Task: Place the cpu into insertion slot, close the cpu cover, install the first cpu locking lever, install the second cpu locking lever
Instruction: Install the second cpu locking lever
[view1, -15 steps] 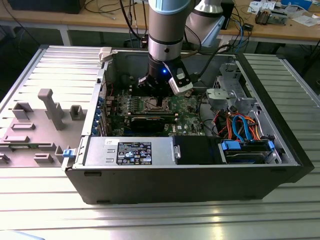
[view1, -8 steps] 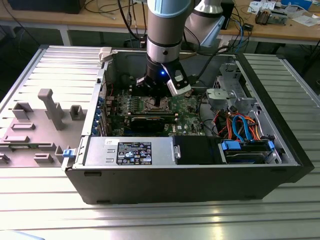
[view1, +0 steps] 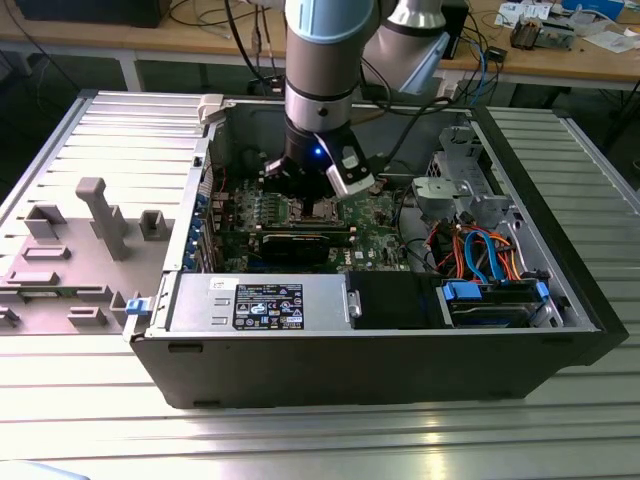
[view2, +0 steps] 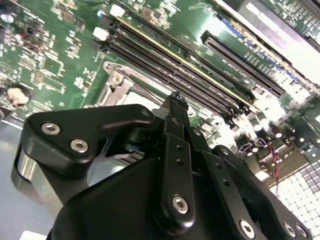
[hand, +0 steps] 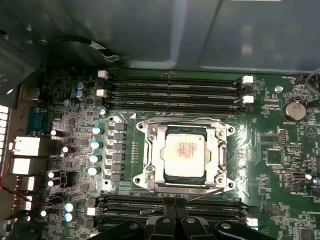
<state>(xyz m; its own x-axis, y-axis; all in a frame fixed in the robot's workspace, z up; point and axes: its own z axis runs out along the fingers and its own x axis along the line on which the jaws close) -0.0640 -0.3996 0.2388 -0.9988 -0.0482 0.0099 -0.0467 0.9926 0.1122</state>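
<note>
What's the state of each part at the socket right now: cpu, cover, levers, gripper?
cpu: seated in the insertion slot, metal top facing up.
cpu cover: closed flat around the cpu.
locking levers: one lying down along the socket edge; the other still raised at a slant.
gripper: fingers shut, holding nothing, just above the board beside the socket.
memory slots: one holds a memory module, the others empty.

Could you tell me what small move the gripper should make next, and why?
Probably press the slanted locking lever down toward its catch. The cpu already sits in the insertion slot with the cpu cover closed over it, and the gripper is right beside that lever.
</note>
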